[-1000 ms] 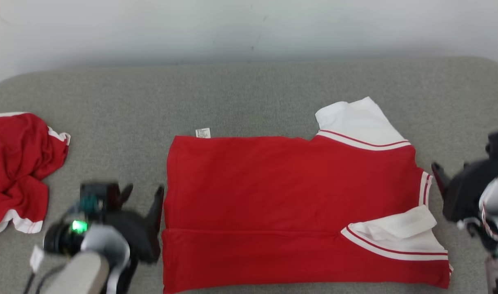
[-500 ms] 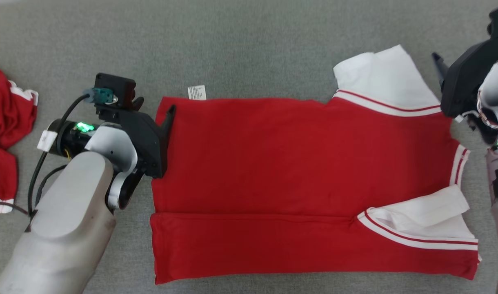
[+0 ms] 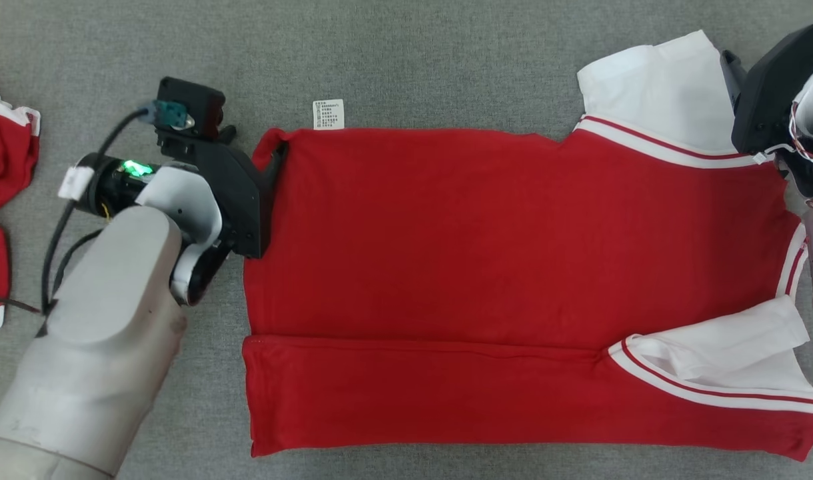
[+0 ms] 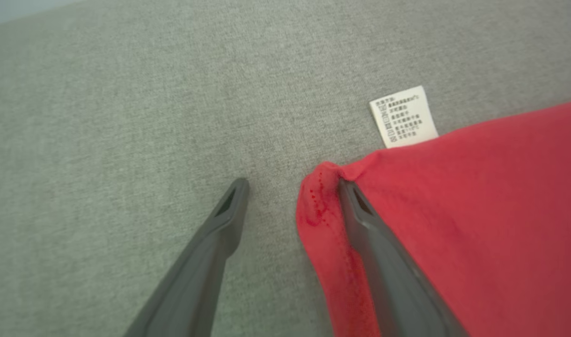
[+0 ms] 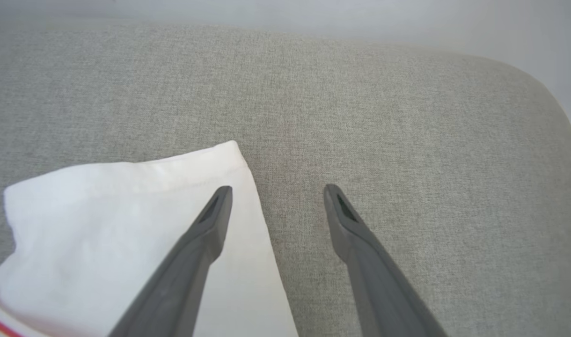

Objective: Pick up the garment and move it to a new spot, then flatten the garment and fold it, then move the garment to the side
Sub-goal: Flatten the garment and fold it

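The garment (image 3: pixel 500 267), a red shirt with white sleeves, lies spread on the grey padded surface (image 3: pixel 413 60), its near strip folded over. My left gripper (image 3: pixel 256 143) is open at the shirt's far left corner. In the left wrist view one finger (image 4: pixel 384 262) lies on the red cloth (image 4: pixel 477 224), and the bunched corner sits between the fingers of the left gripper (image 4: pixel 292 187). A white label (image 4: pixel 402 117) sticks out nearby. My right gripper (image 3: pixel 740 73) stands open at the far white sleeve (image 3: pixel 660 87). In its wrist view that gripper (image 5: pixel 278 189) straddles the edge of the sleeve (image 5: pixel 117 224).
A second red and white garment (image 3: pixel 3 153) lies crumpled at the left edge. In the right wrist view the grey surface (image 5: pixel 407 117) ends in a rounded far corner against a pale wall (image 5: pixel 313 14).
The head camera has tilted down, shifting the whole picture. My left gripper has come forward to the shirt's far left corner, which now bunches up. My right gripper has reached the far sleeve.
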Available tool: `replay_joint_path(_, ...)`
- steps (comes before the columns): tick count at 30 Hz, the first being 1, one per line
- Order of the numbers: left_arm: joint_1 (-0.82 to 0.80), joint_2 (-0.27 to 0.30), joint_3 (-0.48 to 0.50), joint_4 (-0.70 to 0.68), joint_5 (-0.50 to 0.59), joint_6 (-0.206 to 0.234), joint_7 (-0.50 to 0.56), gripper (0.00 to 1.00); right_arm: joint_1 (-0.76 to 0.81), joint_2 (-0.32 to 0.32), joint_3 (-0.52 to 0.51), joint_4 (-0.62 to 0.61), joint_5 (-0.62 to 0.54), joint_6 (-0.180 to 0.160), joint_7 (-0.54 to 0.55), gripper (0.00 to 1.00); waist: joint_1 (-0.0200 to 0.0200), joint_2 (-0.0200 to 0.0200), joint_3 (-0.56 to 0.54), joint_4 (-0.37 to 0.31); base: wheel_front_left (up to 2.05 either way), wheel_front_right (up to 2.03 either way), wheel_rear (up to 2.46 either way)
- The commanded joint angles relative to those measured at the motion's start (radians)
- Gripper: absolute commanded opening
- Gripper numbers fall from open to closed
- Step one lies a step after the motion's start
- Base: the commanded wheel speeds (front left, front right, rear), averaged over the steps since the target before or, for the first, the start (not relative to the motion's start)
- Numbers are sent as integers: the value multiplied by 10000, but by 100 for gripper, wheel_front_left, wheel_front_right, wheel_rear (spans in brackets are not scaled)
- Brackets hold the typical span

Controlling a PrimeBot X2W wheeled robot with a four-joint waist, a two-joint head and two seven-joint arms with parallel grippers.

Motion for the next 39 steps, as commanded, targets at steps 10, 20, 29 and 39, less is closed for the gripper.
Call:
replay_joint_path(10,-143,32,-94,319,-344,-338,538,0,-813,-320,890,791,509,-28,-58,100,-1,-2,439,199,0,0,0)
replay_joint_path(20,-125,6,-173,129,-269,-163,279,0,-1048,-691,1501,1561,1470,-25,1111,22,-1,-2,767,387,0,0,0)
replay_joint_path(29,-32,41,52,198,-116,454,-545,0,-1024,-883,1499,1026,1597,-28,-687,0,-1,-2,596,232,0,0,0)
replay_joint_path(39,620,-436,81,391,-147,936,-1699,0,142,-817,1812,340,2545,-28,-2520,0,-1,-2,-348,73,0,0,0)
